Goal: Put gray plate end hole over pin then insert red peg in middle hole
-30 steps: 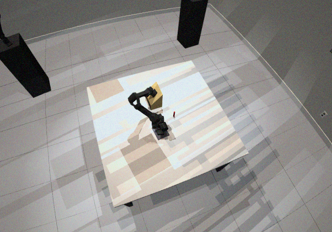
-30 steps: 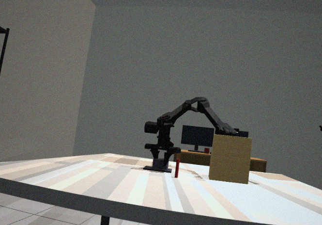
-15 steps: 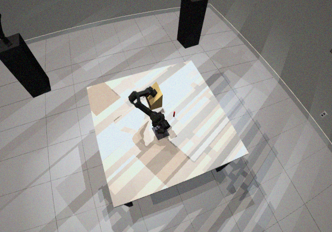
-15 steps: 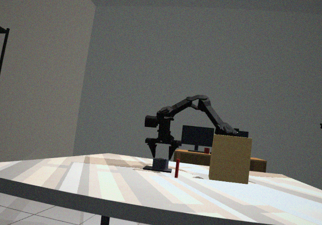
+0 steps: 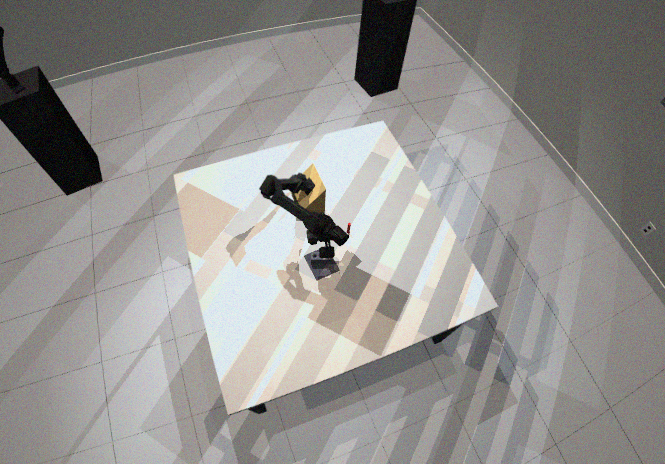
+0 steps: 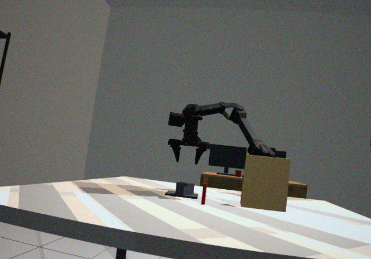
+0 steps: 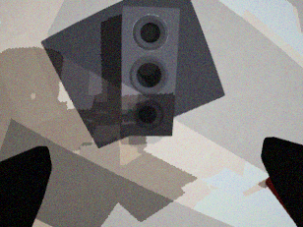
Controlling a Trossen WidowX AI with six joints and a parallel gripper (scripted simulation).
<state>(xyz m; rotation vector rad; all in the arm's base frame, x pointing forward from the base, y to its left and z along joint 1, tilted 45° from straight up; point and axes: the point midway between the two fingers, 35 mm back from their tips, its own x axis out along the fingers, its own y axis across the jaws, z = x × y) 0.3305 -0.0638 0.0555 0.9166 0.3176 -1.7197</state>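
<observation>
Top view: gripper (image 5: 326, 252) hangs over the gray plate (image 5: 323, 267) near the middle of the desk (image 5: 245, 350); red peg (image 5: 348, 226) stands just beside the arm, toward the desk's far right edge.

Exterior view: jaws spread wide and empty, well above the plate, which sits on the base (image 6: 181, 194). Peg upright on the desk just beside the base, untouched. Tan box (image 6: 265, 182) nearer the far edge.

Wrist view: plate lies on the dark base, three holes showing; cannot tell which end hole has the pin. Plate step looks done; peg pickup, insertion and release remain.
</observation>
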